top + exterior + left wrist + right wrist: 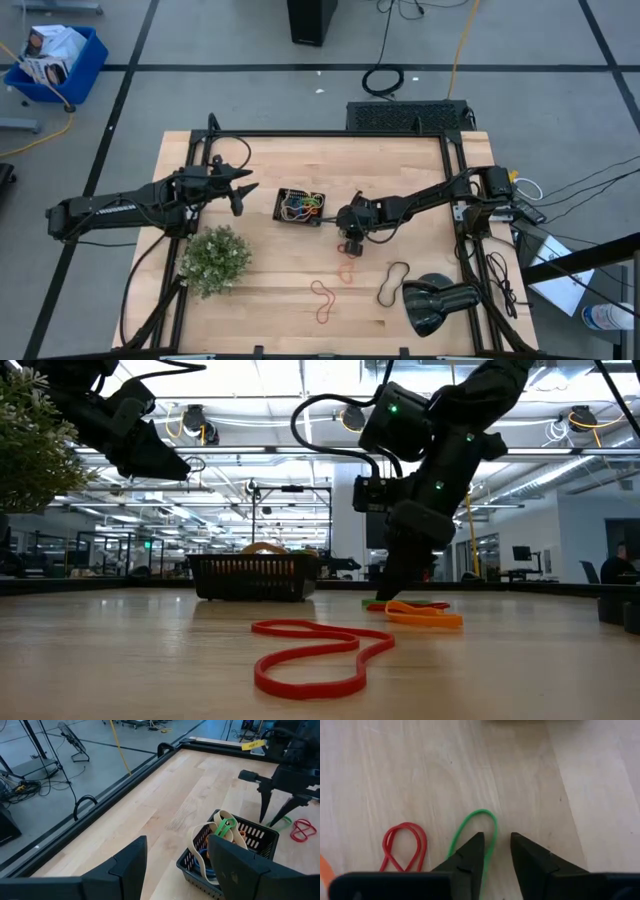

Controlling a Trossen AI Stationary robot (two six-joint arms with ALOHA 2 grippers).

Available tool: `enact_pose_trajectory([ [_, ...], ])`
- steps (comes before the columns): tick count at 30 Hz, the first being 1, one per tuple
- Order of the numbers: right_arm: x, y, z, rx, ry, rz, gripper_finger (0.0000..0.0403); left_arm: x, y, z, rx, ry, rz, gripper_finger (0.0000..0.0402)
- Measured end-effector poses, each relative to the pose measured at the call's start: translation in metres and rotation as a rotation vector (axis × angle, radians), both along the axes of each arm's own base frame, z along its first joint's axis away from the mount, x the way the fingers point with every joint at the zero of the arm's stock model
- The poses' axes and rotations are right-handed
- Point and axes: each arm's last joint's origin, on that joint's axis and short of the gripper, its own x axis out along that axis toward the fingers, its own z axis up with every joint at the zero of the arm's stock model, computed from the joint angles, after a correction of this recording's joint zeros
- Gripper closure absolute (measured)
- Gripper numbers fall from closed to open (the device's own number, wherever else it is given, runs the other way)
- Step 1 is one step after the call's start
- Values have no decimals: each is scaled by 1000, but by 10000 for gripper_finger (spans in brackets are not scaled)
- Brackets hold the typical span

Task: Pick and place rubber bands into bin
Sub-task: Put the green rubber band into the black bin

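The black mesh bin [300, 207] stands mid-table with several rubber bands in it, tan, green and orange [225, 827]. My right gripper [496, 836] points steeply down just right of the bin, open, its tips down by the wood over a green rubber band [482, 817]. A small red band [405, 842] lies beside that green one. Nearer the front edge lie an orange band [347, 270], a long red band [322, 298] and a black band [392, 283], all flat on the table. My left gripper [243, 195] hovers open, left of the bin. My right gripper comes from above, slanting down, and straddles one strand of the green band's loop [492, 845], which runs on between the fingers, close along one fingertip [472, 850]. The band lies flat on the wood. Whether a finger touches it, I cannot tell.
A small green plant [215, 258] stands at the front left. A black lamp-like object [438, 303] lies at the front right. The table's black frame rails [455, 180] run along the edges. Bare wood lies behind the bin.
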Motion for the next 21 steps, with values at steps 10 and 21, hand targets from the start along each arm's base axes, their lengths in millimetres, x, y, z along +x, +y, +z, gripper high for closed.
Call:
enact_pose_trajectory([
  [10,0,0,-1,-25,-4,58,398,0,0,0,0,0,0,185],
  [21,-8,0,27,-30,-65,107,402,0,0,0,0,0,0,185],
])
